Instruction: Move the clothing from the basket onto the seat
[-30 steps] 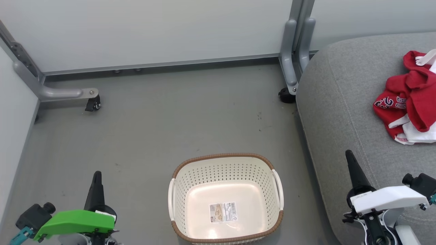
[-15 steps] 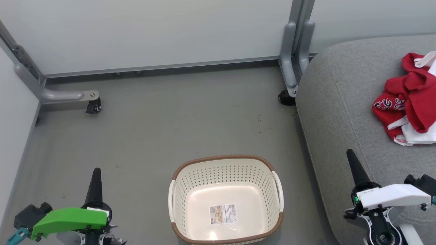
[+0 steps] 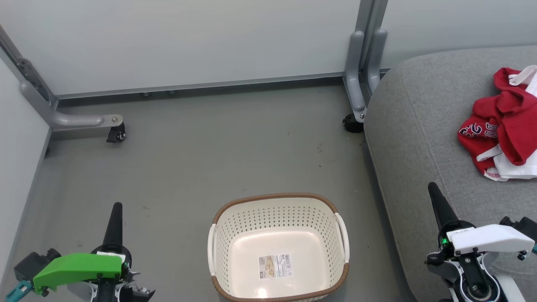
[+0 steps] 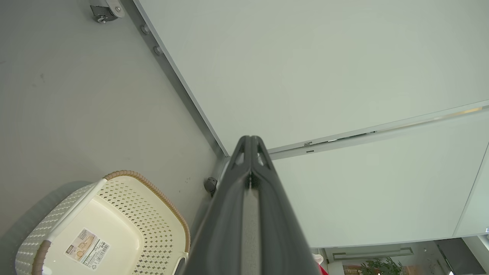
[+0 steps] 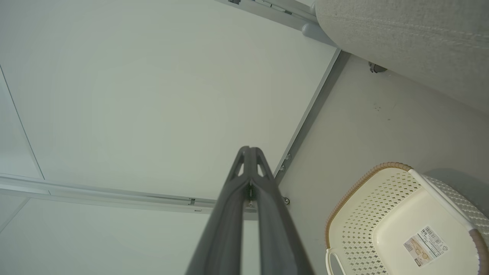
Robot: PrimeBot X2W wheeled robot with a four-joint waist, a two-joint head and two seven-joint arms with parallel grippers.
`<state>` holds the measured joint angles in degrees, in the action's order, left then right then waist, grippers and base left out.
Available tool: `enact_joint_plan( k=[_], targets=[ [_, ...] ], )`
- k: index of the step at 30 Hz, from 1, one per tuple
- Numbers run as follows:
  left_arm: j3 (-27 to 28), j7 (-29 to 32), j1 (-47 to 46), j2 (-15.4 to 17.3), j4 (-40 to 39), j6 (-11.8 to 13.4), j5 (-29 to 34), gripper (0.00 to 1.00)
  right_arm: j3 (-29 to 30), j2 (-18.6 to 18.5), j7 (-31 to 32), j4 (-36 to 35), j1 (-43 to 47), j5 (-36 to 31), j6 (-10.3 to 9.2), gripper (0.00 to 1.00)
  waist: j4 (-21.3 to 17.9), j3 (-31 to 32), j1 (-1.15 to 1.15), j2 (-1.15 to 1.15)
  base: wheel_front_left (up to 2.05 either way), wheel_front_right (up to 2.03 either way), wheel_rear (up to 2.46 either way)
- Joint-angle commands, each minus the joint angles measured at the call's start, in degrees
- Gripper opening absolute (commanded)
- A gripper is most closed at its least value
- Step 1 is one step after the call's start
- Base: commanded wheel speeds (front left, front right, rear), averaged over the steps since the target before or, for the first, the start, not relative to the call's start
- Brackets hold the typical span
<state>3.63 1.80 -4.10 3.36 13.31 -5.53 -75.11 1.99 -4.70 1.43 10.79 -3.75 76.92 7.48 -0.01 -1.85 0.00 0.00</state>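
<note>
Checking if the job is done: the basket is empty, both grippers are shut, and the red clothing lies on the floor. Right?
No: the head view shows the clothing lying on the seat, not the floor. The basket is empty, and the left gripper and right gripper are shut.

Reds, greys, cream and brown.
The clothing [image 3: 509,119] is red with white parts and white-outlined lettering; the seat [image 3: 415,138] is plain grey. The basket [image 3: 277,218] is cream, dotted with holes, its rim [image 3: 272,196] woven-look brown. The floor [image 3: 209,155] is dull grey. The left gripper [image 3: 116,207] is black under green, the right gripper [image 3: 432,187] black under white.
</note>
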Motion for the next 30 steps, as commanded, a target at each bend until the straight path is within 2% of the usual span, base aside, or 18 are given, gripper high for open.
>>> enact_joint_plan(
  k=[1, 30],
  targets=[
    [0.4, 0.3, -1.1, 0.1, -0.1, -0.4, -1.2, 0.0, 0.2, -0.3, 0.2, 0.0, -0.8, 1.2, 0.03, 0.0, 0.0, 0.0, 0.0, 0.0, 0.0, 0.0, 0.0],
    [2.4, 3.8, -2.2, -0.2, 0.6, -1.7, -13.9, 0.0, 1.8, 0.0, 2.7, 2.5, -2.3, 13.9, 0.02, 0.0, 0.0, 1.2, 0.0, 0.0, 0.0, 0.0, 0.0]
  ],
)
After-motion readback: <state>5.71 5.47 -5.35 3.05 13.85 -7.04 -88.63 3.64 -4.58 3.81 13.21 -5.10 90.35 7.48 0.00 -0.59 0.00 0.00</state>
